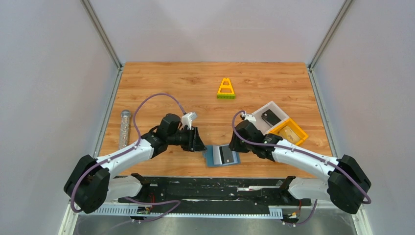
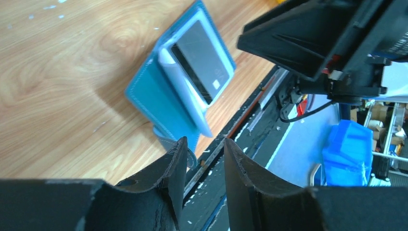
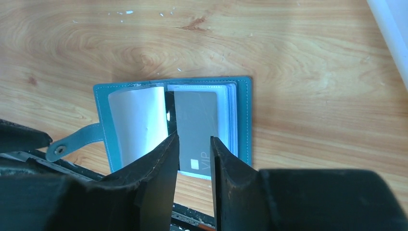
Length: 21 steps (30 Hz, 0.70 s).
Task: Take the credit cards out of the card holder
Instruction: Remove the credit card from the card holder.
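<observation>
The right gripper (image 3: 193, 139) is hovering low over the open card holder (image 3: 244, 120), its jaws standing narrow with a slim gap, and through that gap the face of a grey credit card (image 3: 195, 120) is showing. The card is wider than the gap and is lying flat, so nothing is looking clamped yet; I cannot tell whether the fingertips (image 3: 172, 144) are touching it. The card is sitting in a clear sleeve on the holder's right panel, its near edge lying within the blue cover's outline. A pale sleeve page (image 3: 139, 120) is arching over the left panel, and the snap tab (image 3: 72, 144) is sticking out to the left. The holder is lying on the wooden table (image 3: 288, 48) near its front edge, between the two arms. The left gripper (image 2: 204, 142) is hanging just beside the holder's tab end, jaws partly apart and empty. The step in hand seems to be pulling this card out. The next move is probably calling for a pinch on the near edge, then a straight slide toward the table's front, with the left gripper pinning the cover.
</observation>
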Tool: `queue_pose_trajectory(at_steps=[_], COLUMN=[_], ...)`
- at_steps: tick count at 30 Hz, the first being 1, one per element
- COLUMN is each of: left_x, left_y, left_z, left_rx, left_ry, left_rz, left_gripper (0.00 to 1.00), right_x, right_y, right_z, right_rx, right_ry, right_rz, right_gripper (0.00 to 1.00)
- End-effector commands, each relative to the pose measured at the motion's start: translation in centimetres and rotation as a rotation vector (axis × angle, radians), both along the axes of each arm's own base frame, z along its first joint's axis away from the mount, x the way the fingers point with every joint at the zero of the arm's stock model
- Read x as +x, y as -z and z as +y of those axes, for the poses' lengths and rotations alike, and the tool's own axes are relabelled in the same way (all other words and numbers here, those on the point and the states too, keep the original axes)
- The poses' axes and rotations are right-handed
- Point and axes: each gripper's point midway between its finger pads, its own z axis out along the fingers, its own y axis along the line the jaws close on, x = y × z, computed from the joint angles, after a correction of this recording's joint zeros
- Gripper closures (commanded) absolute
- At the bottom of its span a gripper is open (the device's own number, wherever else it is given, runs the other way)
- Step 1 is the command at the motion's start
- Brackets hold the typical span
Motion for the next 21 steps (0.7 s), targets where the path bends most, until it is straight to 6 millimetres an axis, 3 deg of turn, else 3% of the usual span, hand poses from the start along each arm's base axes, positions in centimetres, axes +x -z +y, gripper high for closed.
queue_pose_trajectory(at_steps=[1, 11, 21], left_x=[0.4, 0.3, 1.2], left_y=[-3.5, -4.3, 0.2], left_z=[-2.6, -6.5, -7.9], left_rx=[-0.079, -0.126, -0.131], left_ry=[0.039, 0.075, 0.033], left_rz=[-0.073, -0.088, -0.033], left_gripper=[0.60, 0.62, 0.66], right_x=[1.0, 1.0, 0.6], right_y=[-1.5, 0.1, 1.6], right_z=[1.7, 1.8, 1.9], right_rx=[0.109, 0.130, 0.136], right_ry=[-0.063, -0.079, -0.091], right_rz=[-0.044, -0.013, 0.021], right_gripper=[0.70, 0.74, 0.77])
